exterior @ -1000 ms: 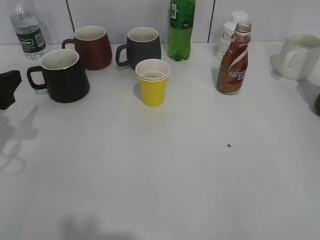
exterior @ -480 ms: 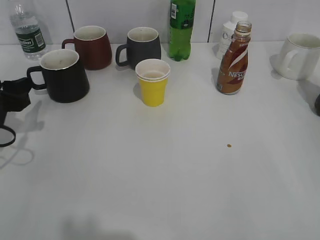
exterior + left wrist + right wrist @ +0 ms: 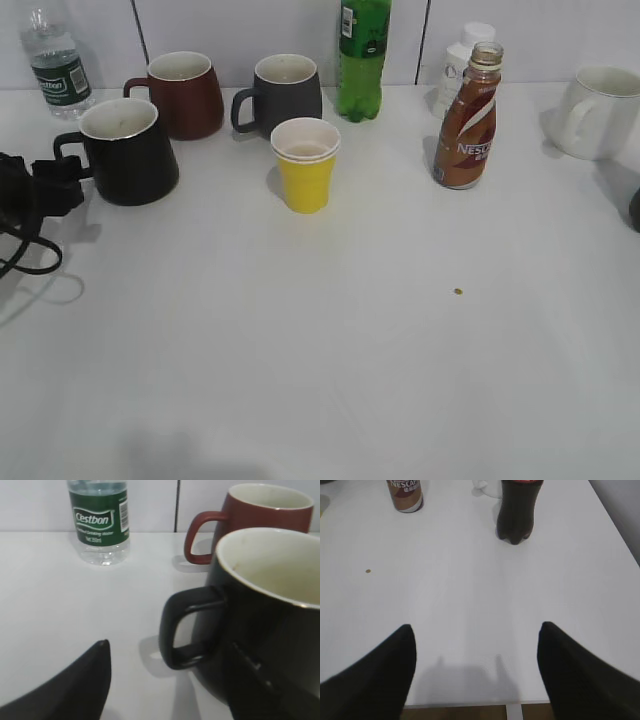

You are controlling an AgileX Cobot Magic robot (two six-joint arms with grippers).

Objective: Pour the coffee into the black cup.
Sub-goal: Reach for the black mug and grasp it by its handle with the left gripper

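The black cup (image 3: 130, 150) stands at the back left of the table, with a white inside and its loop handle (image 3: 182, 627) turned left. My left gripper (image 3: 58, 185) is open and low over the table, right at that handle. In the left wrist view the handle lies between the left gripper's (image 3: 167, 645) fingers, with the left finger well apart from it. The brown coffee bottle (image 3: 467, 120) stands uncapped at the back right and also shows as the coffee bottle (image 3: 405, 495) in the right wrist view. My right gripper (image 3: 476, 630) is open over the table's near edge, holding nothing.
A maroon mug (image 3: 185, 95) and a dark grey mug (image 3: 285, 95) stand behind the black cup. A yellow paper cup (image 3: 305, 165) is mid-table, with a green bottle (image 3: 362, 60) behind it. A water bottle (image 3: 55, 60), a white mug (image 3: 600, 110) and a cola bottle (image 3: 517, 510) stand around the edges.
My left gripper has come in from the left edge, moving right up to the black cup's handle. Nothing else has moved.
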